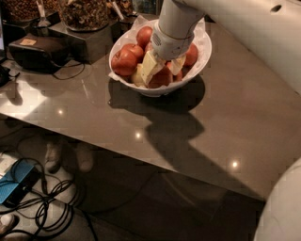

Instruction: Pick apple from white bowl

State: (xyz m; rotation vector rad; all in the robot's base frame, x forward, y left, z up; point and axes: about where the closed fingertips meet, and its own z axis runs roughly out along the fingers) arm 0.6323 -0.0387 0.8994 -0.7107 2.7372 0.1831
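Gripper (163, 70) is down inside the white bowl (155, 90), far centre of the desk (211, 122), w/ the arm (176, 21) coming in from the far right and dropping nearly straight down. That steep approach makes sense: the bowl has sloping sides, so top-down is the clear way in.

Jaws: spread, cream-coloured, one on the left and one on the right of a red apple (162, 78) in the near-middle of the pile. Can't tell if they are touching its skin yet; no firm squeeze visible.

Target apple sits directly btwn and just below the jaws, partly hidden by them and the wrist. Other apples crowd it:
- one on the left (124, 61)
- one at the far side (143, 35)
- one on the right (190, 54)

Tight packing probably explains the jaws going for the topmost fruit. Crinkled white paper (202, 35) lines the bowl and sticks up past the rim, presumably as padding, and could snag.

Bowl stands flat, near the desk's far edge. Dark containers of nuts (84, 14) are far left of it, apart. Black device (40, 49) lies further left. Cables (47, 197) and a blue box (16, 181) are on the floor, near left.

Step, as I judge it: closing on the apple, lift not begun.
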